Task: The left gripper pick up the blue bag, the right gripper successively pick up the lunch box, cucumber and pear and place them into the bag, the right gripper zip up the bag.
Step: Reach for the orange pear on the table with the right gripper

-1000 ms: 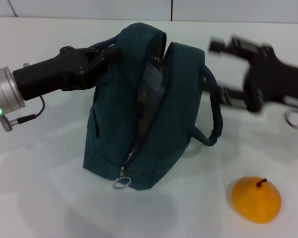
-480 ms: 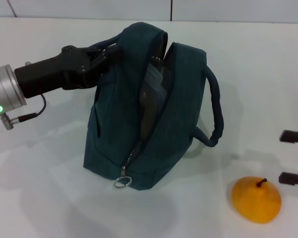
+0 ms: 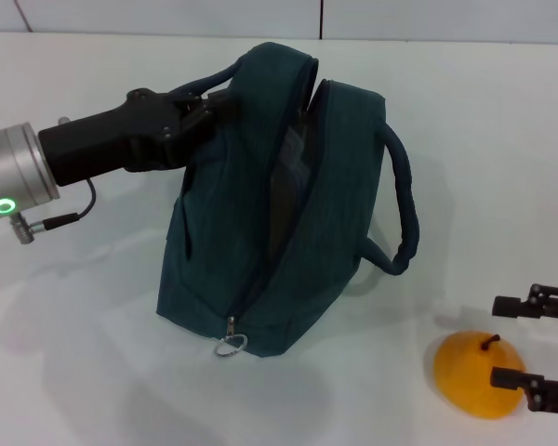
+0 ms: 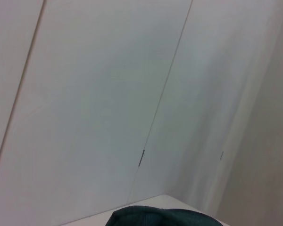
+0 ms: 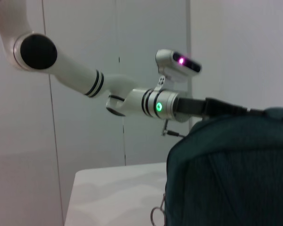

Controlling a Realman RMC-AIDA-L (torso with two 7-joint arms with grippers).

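The blue bag [image 3: 260, 232] stands upright on the white table, its zipper open along the top and its ring pull [image 3: 229, 346] hanging at the front. My left gripper [image 3: 205, 104] is shut on the bag's near-left handle and holds it up. Something grey and clear shows in the bag's opening [image 3: 285, 172]; I cannot tell whether it is the lunch box or the lining. The cucumber is out of sight. The pear [image 3: 476, 373] lies on the table at the front right. My right gripper [image 3: 505, 341] is open, with its lower finger above the pear's right part and the other behind the pear.
The bag's other handle [image 3: 405, 214] loops out on the right side. The right wrist view shows the bag [image 5: 226, 174], its ring pull [image 5: 156, 214] and the left arm's silver wrist [image 5: 158, 106] with its green light. The left wrist view shows only the bag's top [image 4: 165, 217] and the wall.
My right gripper has moved from high beside the bag's right side down to the front right, above the pear. My left gripper has shifted slightly right with the handle.
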